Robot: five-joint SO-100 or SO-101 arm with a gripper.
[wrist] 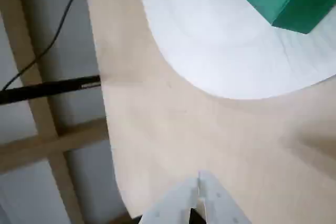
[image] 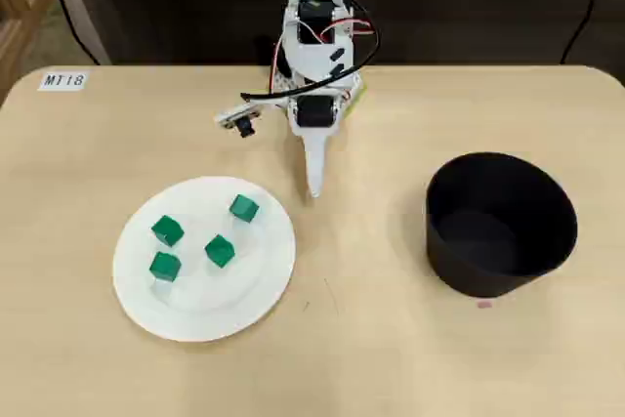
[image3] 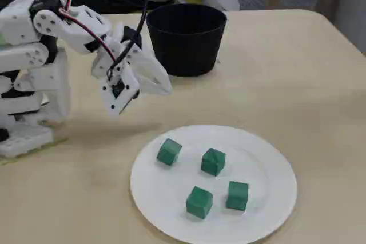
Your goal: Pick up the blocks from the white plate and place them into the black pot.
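Item: white two-finger gripper (image: 314, 187) on a white printed arm, fingers pressed together and holding nothing; the wrist view shows the two tips (wrist: 199, 192) meeting with no gap. It hangs above bare pale wooden desk (image: 371, 339), clear of every task object.

Item: large round white plate (image: 264, 290), flat on the desk, its rim just beside the gripper tip, ahead of it and to the left in the overhead view. The wrist view shows the plate edge (wrist: 210, 77) directly in front of the fingers.

Item: four small bright green cubes on the plate, none touching another. The nearest cube (image: 244, 209) lies just beyond the gripper tip; the others (image: 220, 251), (image: 168, 230), (image: 164, 266) sit farther out, toward the plate's middle and far side.

Item: matte black round pot (image: 547, 241), upright, apparently empty, well apart from the gripper on the side opposite the plate.

Handling note: no cube is moved yet. The step in hand is likely the first reach. Spread the fingers before descending, take the nearest cube first, square the fingers to two flat faces, and avoid nudging its neighbours.
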